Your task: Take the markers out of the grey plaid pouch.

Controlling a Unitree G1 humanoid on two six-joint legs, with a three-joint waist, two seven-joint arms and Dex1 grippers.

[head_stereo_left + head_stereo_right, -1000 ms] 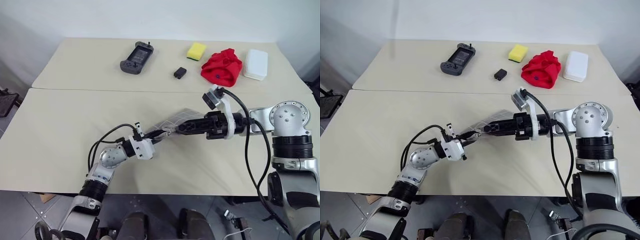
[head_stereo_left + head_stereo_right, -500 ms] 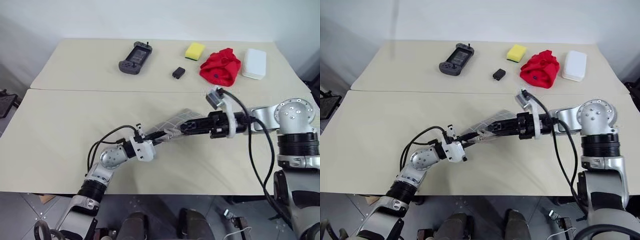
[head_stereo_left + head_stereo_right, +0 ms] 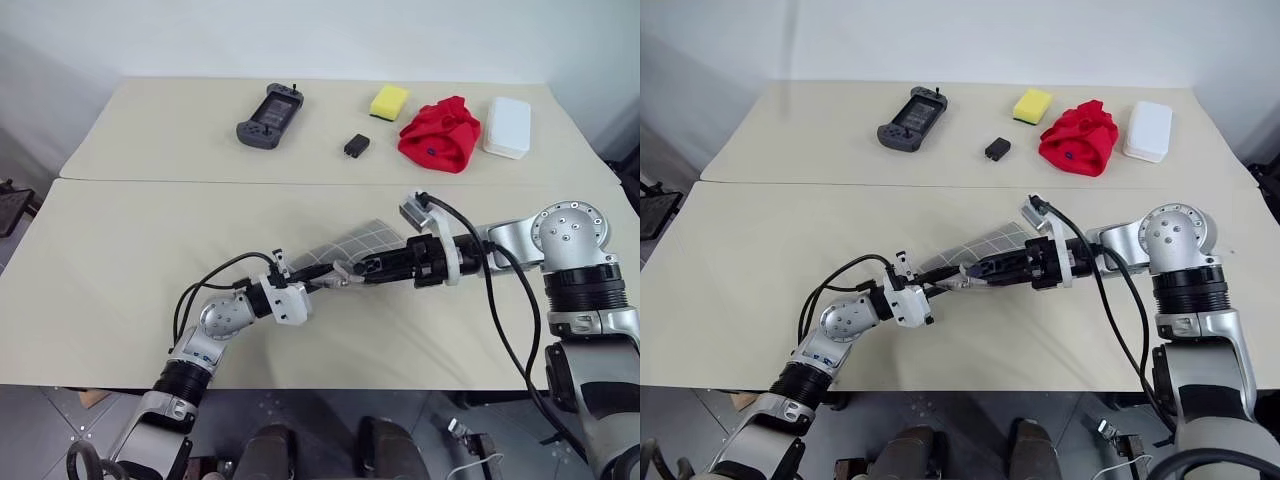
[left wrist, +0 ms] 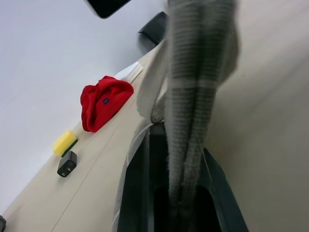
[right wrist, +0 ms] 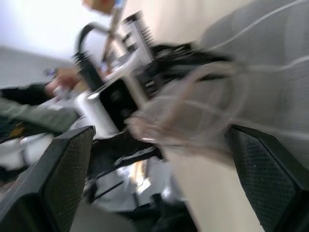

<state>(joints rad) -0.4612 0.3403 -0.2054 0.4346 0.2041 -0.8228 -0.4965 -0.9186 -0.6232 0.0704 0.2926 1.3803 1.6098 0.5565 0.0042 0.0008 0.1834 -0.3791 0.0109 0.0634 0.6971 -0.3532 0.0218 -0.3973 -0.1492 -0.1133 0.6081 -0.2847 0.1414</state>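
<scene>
while the left gripper (image 3: 322, 281) clamps the pouch's (image 3: 362, 243) near corner, the right gripper (image 3: 352, 270) gapes wide at its mouth.

Both head views look steeply down over the beige table (image 3: 120, 260). Each wrist camera peers closely along its claw at the grey grid-lined fabric pouch (image 3: 352, 243), shared by all views.
</scene>
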